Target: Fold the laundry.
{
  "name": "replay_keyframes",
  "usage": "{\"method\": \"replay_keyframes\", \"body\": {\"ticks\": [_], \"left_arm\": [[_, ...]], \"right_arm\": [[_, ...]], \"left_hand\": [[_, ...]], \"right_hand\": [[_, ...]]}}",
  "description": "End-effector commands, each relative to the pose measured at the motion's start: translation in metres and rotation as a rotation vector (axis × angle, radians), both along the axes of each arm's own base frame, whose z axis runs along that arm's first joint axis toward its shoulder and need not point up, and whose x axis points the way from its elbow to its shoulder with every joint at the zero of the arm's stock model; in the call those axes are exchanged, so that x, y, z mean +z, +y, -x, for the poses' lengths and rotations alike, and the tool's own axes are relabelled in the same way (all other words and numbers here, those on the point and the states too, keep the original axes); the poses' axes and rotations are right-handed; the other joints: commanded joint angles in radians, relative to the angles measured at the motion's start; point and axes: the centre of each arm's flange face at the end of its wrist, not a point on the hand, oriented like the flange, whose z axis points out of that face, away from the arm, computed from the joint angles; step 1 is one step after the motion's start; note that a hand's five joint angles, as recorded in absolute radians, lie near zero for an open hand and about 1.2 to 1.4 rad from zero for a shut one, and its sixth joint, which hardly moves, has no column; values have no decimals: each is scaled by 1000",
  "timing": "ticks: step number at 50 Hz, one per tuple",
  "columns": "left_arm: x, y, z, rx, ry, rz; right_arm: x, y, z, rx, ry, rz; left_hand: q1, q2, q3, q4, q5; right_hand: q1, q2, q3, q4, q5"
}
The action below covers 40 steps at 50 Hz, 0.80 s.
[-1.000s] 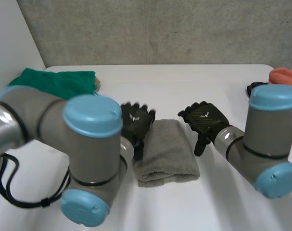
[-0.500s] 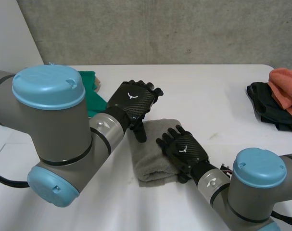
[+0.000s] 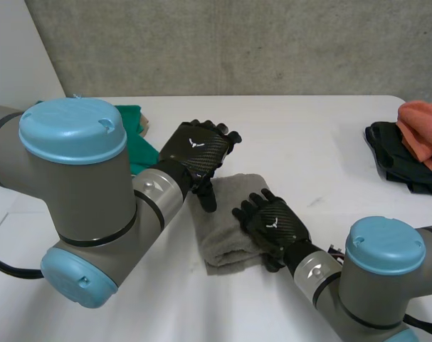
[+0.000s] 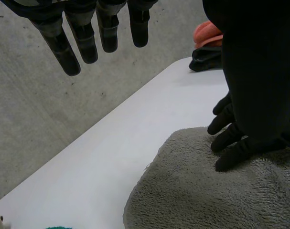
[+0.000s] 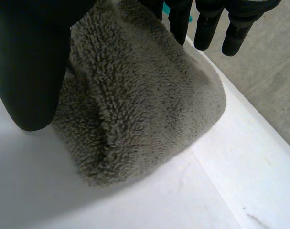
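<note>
Grey fluffy towel (image 3: 219, 231) sits folded mid white table (image 3: 308, 135), so I'd call this the flattening stage. My right hand (image 3: 272, 224) rests on it, fingers loose; probably pressing, not gripping. Left hand (image 3: 198, 153) hovers relaxed over the far end. Next needs an even press.

left robot hand (image 3: 198, 153): raised, fingers straight | right robot hand (image 3: 272, 224): palm down, fingers spread

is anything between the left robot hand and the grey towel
Nothing visible does. The left robot hand hangs open above the far corner of the grey towel, only air between. The right robot hand rests open at its right edge.
</note>
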Motion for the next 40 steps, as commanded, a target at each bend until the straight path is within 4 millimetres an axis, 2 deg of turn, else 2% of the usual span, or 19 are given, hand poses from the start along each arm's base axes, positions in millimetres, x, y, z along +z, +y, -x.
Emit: {"method": "replay_keyframes", "body": {"ticks": [1,11,15,18,24,27,30,33,37,40], "left_arm": [[-1,1,1,-3,-2,-4],[-5,0,-2,3,-9,-13],[-6,1,-2,3,-13,-17],[-8,1,-3,3,-14,-20],[-7,-1,-4,7,-13,-19],[-4,-1,-4,7,-7,-12],[0,-2,-4,9,1,-1],[3,-2,-4,7,6,3],[2,-4,-6,15,4,1],[0,-5,-7,20,0,-4]], "right_arm": [[3,-4,-4,7,-14,12],[-5,-21,-14,3,-14,33],[-7,-27,-17,0,-15,40],[-4,-32,-19,1,-27,52],[10,-45,-28,7,-71,98],[17,-51,-32,8,-89,123],[21,-55,-34,6,-98,137],[17,-61,-36,-5,-104,119],[8,-62,-36,-8,-99,96],[4,-62,-36,-7,-94,88]], "left_hand": [[21,7,2,7,6],[21,7,2,7,6],[21,7,2,7,6],[21,7,2,7,6],[21,7,2,7,6],[21,7,2,7,6],[21,7,2,7,6],[21,7,2,7,6],[21,7,2,7,6],[21,7,2,7,6]], "right_hand": [[3,5,14,11,5],[83,84,93,90,84],[194,195,204,201,196],[329,330,340,336,331],[810,811,821,817,812],[969,970,979,976,971],[943,944,954,950,945],[627,628,638,634,629],[439,440,449,446,440],[429,430,440,436,431]]}}
